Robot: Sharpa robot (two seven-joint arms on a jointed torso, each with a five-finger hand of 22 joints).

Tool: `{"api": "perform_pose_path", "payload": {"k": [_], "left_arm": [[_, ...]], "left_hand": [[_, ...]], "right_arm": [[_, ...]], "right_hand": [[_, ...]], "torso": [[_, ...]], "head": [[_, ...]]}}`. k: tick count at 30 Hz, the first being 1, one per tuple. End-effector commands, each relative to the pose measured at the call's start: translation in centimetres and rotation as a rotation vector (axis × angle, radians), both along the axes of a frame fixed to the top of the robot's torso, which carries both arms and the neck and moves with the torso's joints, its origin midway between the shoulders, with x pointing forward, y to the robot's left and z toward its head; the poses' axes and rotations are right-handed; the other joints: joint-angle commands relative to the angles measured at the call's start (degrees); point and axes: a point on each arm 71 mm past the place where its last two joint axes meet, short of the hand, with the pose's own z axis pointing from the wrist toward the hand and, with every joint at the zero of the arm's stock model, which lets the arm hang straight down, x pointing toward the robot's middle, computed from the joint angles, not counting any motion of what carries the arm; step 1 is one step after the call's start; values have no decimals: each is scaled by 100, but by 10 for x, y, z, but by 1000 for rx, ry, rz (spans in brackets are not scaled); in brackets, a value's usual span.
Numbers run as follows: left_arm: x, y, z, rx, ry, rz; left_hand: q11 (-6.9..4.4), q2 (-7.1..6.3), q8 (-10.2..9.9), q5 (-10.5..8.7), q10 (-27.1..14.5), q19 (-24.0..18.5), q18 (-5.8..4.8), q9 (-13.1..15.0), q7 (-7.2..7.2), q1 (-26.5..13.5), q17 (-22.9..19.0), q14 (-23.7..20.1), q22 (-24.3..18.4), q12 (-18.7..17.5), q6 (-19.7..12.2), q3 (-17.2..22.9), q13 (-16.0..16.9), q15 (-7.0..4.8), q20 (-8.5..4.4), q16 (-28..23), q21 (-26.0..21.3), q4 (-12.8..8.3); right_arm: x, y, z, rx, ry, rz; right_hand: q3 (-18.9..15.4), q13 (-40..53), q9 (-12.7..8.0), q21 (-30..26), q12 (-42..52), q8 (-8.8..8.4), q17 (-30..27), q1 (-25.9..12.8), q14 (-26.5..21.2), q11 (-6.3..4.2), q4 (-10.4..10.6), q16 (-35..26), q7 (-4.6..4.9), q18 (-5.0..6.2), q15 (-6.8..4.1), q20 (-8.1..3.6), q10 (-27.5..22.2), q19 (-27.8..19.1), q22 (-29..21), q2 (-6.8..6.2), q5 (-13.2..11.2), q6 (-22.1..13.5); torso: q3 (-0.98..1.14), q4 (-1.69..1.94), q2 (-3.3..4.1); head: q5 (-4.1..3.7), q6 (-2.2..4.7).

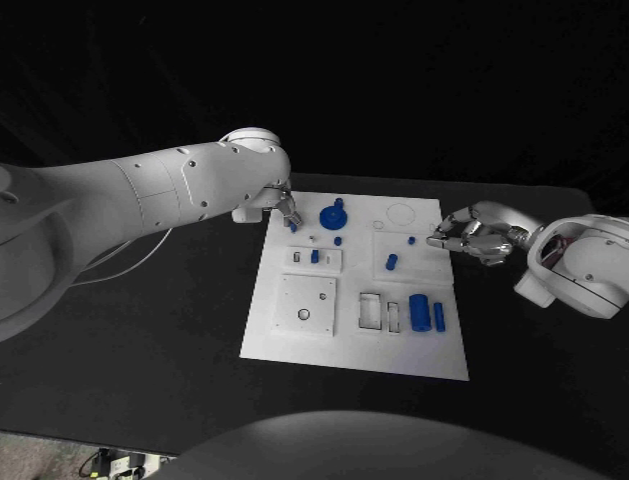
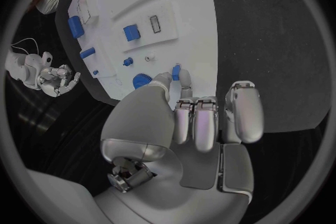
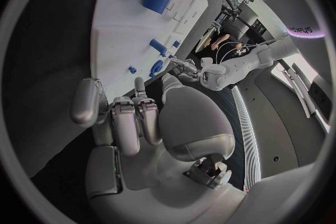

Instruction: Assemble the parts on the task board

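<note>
task board [image 1: 288, 338]: white plate, your landmark, mid-table.
left hand [image 1: 280, 207]: at the board's far-left corner, closing on a small blue part [image 2: 176, 72] with thumb and a finger.
right hand [image 1: 466, 236]: just off the board's right edge, fingers curled in, nothing held.
gear part [image 1: 332, 214]: on the board beside the left hand.
2 cylinders [image 1: 427, 312]: board's near-right area.

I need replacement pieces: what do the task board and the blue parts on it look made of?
The task board looks like rigid white plastic or painted sheet, matte: flat, even, no glare. The blue parts, such as the large cylinder, look like moulded or printed plastic: uniform saturated colour with a dull sheen. Neither can be settled by look alone.
</note>
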Motion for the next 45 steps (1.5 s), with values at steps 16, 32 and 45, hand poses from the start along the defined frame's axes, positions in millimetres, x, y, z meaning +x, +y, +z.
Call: {"api": "perform_pose_path", "payload": {"k": [16,32,45], "left_arm": [[-1,-4,-4,-25,10,-7],[-14,-1,9,72,-24,-92],[-41,-13,20,75,3,-194]], "left_hand": [[-66,-408,76,107,596,-33,68,186,-29,778,1507,594,1121,14,-91,1134,1509,-48,-59,14,-18,-171],[-82,-638,172,-18,596,-16,65,285,-42,709,1507,594,1124,14,-33,1662,1509,-64,-71,14,-4,-173],[-87,-641,193,-37,596,-18,68,306,-41,647,1507,594,1119,14,-19,1796,1509,-71,-78,14,-17,-165]], "right_arm": [[-1,0,-1,-8,13,8],[-1,-3,-1,-9,6,-4],[0,-2,-3,-10,8,-4]], "right_hand": [[6,1508,-6,-33,22,-29,1506,0,607,4,14,20,-12,77,33,-7,597,-55,807,29,25,-15],[6,1508,-7,-58,22,-29,1506,-2,607,5,16,20,-12,83,33,-7,597,-74,798,31,24,-15],[5,1508,-7,-64,22,-30,1506,-5,607,6,17,20,-11,84,33,-7,597,-78,797,32,23,-16]], "torso": [[0,2,-1],[5,3,-11],[0,2,-9]], "head": [[5,1],[8,1],[32,1]]}}
